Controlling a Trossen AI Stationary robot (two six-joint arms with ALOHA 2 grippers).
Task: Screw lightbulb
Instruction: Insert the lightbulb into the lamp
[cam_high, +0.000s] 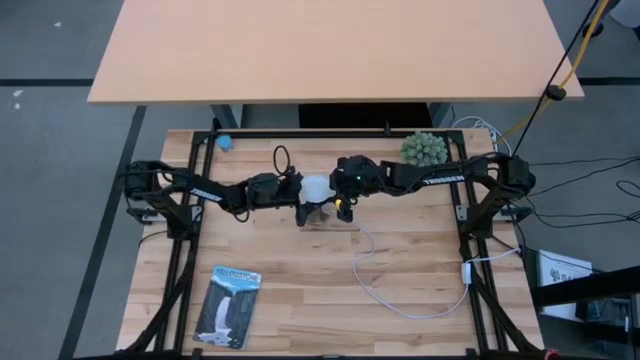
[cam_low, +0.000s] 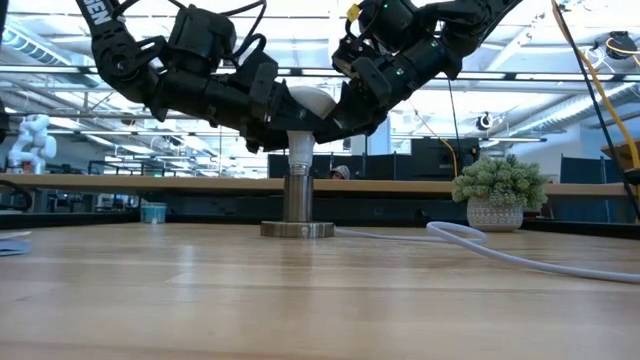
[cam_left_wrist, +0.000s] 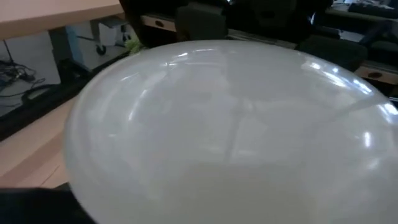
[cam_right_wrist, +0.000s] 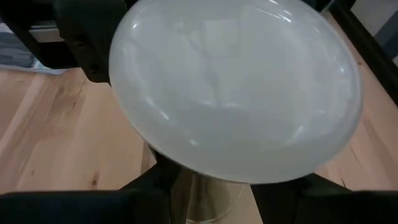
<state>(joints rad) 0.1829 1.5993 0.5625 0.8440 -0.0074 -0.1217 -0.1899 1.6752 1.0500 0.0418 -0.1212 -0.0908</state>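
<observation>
The white lightbulb (cam_low: 305, 103) stands upright with its narrow end in the metal socket (cam_low: 297, 205) at the table's middle. It also shows in the high view (cam_high: 317, 187). My right gripper (cam_right_wrist: 208, 202) comes from the table's right and is shut on the bulb just under the globe (cam_right_wrist: 236, 87). My left gripper (cam_high: 292, 190) comes from the table's left and sits close against the globe (cam_left_wrist: 224, 124), which fills its wrist view. Whether it holds the bulb does not show. My right gripper has the bulb's tapering part (cam_right_wrist: 211, 193) just under the globe between its two fingers (cam_right_wrist: 93, 202). The fingers come slanting down from the table's right. The bulb stands upright with its base in the socket.
A white cord (cam_high: 385, 290) runs from the socket across the table's right half to its right edge. A potted plant (cam_high: 424, 150) stands at the far right. A blue packaging card (cam_high: 228, 305) lies at the near left. A small blue object (cam_high: 225, 142) sits at the far left.
</observation>
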